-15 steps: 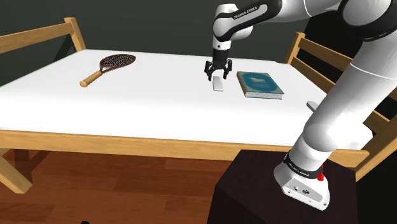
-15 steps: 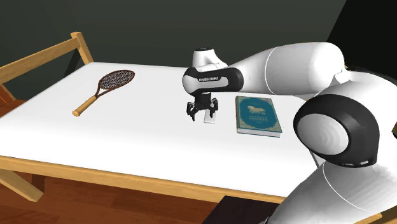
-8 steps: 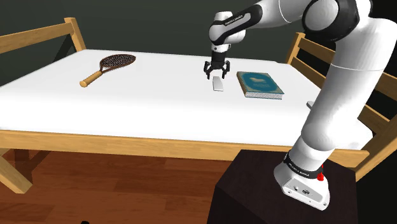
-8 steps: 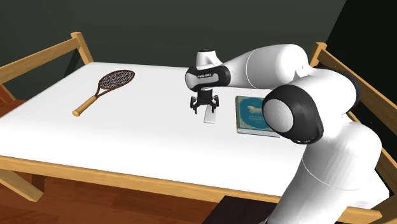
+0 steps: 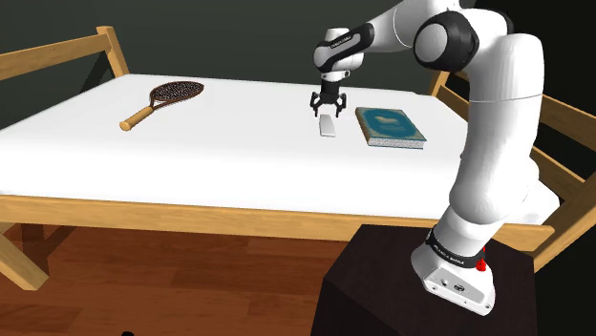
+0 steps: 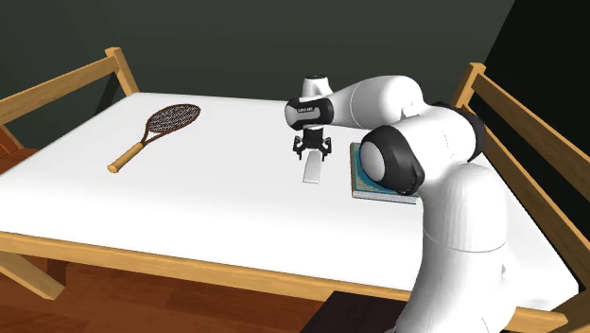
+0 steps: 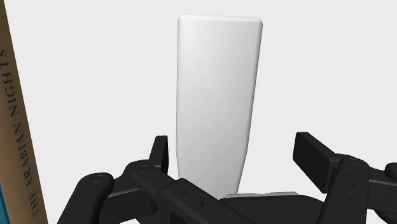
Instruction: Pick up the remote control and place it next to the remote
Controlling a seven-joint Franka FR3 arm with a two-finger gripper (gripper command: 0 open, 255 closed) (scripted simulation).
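A white table (image 5: 239,162) with a wooden frame is seen before a dark wall, over a wooden floor. A racket (image 5: 162,100) lies flat towards the shoulder view's left. A blue-green book (image 5: 390,126) lies towards its right, and "The Arabian Nights" can be read on its spine (image 7: 16,127) in the wrist view.

The remote (image 5: 327,125), drawn as a plain pale slab, lies flat on the table just beside the book, on the racket's side of it, apart from both. The gripper (image 5: 326,103) is held over the remote's far end, pointing down. In the wrist view the gripper (image 7: 235,153) is seen spread wide. The remote (image 7: 216,95) runs between the fingers, its narrower end under the hand. One finger (image 7: 159,153) stands close beside the remote's edge, the other well clear, and nothing is clasped.
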